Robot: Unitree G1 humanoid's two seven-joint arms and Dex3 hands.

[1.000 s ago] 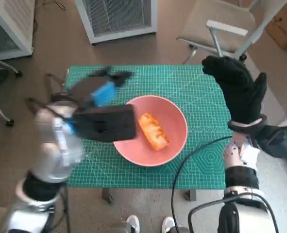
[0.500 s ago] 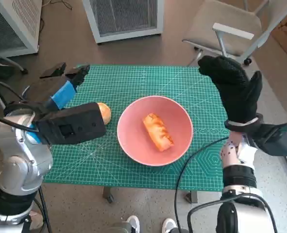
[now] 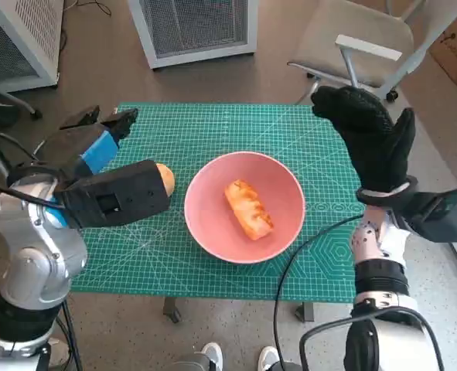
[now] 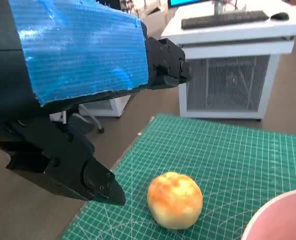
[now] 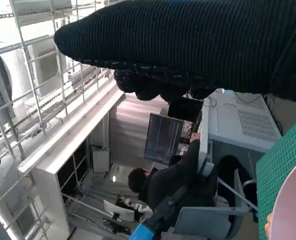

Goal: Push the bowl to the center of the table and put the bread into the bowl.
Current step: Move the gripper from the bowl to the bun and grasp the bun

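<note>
I stand at a small table with a green mat (image 3: 213,131), and the pink bowl (image 3: 244,207) sits near the middle with a long piece of bread (image 3: 249,209) already lying slantwise in it. My left hand (image 3: 97,147) is spread wide and holds nothing; a round bun (image 4: 175,200) sits on the mat just past my fingers (image 4: 95,182), between them and the bowl. My right hand (image 3: 371,143) is raised high on the bowl's far side, empty as far as I can tell, so my left is nearer the bun.

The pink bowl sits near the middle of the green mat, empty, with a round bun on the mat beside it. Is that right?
Not quite. The pink bowl is not empty: the head view shows an elongated piece of bread lying inside it. The rest holds: the bowl is near the middle of the green mat, and the round bun sits on the mat beside it.
</note>
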